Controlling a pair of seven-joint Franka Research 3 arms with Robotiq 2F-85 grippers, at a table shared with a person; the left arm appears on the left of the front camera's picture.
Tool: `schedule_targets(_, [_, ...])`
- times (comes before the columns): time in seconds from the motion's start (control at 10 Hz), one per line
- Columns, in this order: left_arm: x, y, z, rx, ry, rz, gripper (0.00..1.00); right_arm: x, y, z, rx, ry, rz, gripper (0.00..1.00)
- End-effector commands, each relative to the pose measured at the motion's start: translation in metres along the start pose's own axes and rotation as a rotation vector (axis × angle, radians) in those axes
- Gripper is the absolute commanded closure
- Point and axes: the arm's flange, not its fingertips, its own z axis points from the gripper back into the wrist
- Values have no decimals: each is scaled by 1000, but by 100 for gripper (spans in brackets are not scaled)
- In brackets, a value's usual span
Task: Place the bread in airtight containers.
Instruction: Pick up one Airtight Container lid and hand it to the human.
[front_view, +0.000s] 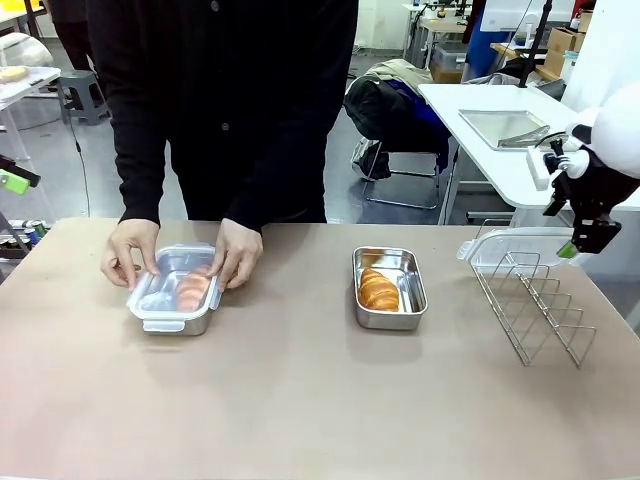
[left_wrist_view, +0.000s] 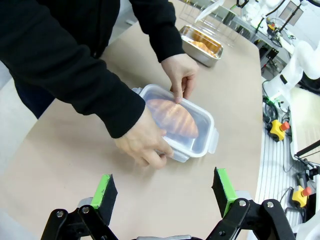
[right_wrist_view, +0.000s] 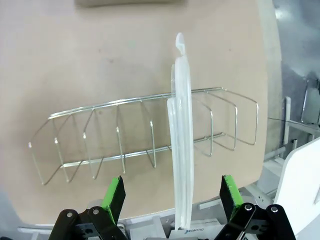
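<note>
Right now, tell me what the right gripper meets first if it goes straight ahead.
Likely the clear lid standing on edge in the wire rack; it sits between the open jaws of the right gripper.
</note>
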Motion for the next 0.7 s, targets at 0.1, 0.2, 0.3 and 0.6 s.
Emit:
schedule_targets(0.1, [1, -1, -1, 1, 7, -10, 0, -1, -4, -19, -53, -27, 58, 0])
schedule_targets(0.2, [1, -1, -1, 1, 7, -10, 0, -1, -5, -20, -25, -18, 55, 60])
schedule_targets(0.3, [1, -1, -1, 1, 7, -10, 0, 0, -5, -19, -21, -19, 62, 60])
schedule_targets(0.6, [1, -1, -1, 1, 7, -10, 0, 4, -1, -16, -25, -19, 72, 100])
